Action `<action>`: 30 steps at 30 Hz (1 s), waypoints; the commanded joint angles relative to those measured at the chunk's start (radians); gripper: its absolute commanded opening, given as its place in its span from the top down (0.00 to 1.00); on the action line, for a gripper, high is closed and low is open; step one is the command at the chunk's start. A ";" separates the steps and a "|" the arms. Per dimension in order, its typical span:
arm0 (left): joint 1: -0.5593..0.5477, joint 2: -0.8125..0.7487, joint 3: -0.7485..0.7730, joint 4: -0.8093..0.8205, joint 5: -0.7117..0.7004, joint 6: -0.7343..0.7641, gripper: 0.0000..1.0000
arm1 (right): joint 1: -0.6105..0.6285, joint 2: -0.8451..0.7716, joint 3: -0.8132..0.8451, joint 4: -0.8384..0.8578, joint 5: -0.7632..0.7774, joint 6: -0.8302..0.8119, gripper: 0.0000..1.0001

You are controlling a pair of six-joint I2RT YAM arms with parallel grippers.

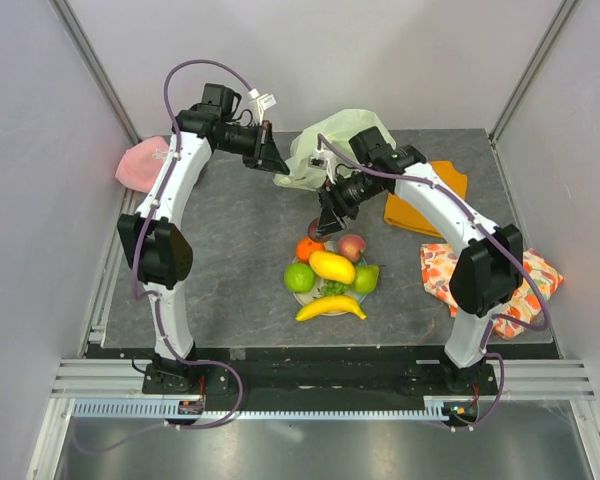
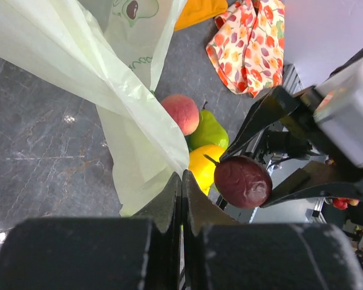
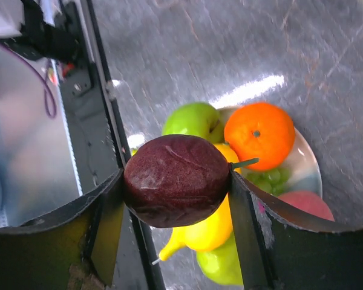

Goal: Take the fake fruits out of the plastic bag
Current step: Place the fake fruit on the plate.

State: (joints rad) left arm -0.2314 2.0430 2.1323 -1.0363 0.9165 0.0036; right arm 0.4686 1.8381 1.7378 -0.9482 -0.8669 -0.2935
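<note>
The pale yellow-green plastic bag [image 1: 335, 140] lies at the back of the table. My left gripper [image 1: 273, 165] is shut on its lower edge [image 2: 139, 139] and holds it lifted. My right gripper [image 1: 327, 228] is shut on the dark plum [image 3: 176, 180] and holds it above the plate [image 3: 308, 163]. On the plate [image 1: 302, 293] lie the orange [image 1: 308, 250], peach [image 1: 352, 246], mango [image 1: 332, 266], green apple [image 1: 299, 277], pear [image 1: 366, 279] and banana [image 1: 330, 308]. The plum also shows in the left wrist view [image 2: 242, 181].
An orange cloth [image 1: 425, 200] lies right of the bag. A flower-patterned cloth [image 1: 490, 280] lies at the right edge. A pink cap [image 1: 140, 163] lies at the far left. Small green grapes [image 3: 269, 177] sit among the fruits on the plate.
</note>
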 commanded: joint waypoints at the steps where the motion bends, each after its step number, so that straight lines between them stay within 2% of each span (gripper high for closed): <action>1: 0.000 0.006 0.037 0.033 -0.008 -0.037 0.98 | -0.021 0.009 -0.041 -0.054 0.095 -0.148 0.39; 11: 0.003 0.002 -0.008 0.022 0.002 -0.019 0.99 | -0.064 0.185 0.075 -0.063 0.120 -0.186 0.38; 17: 0.004 0.005 -0.020 0.009 -0.011 -0.007 0.98 | -0.076 0.314 0.173 -0.184 0.098 -0.272 0.38; 30: 0.004 0.016 -0.025 0.002 -0.033 0.022 0.98 | -0.074 0.382 0.155 -0.251 0.078 -0.352 0.31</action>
State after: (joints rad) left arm -0.2306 2.0525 2.1040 -1.0321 0.8909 -0.0055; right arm 0.3927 2.2097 1.8709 -1.1728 -0.7551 -0.5964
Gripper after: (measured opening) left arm 0.022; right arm 0.712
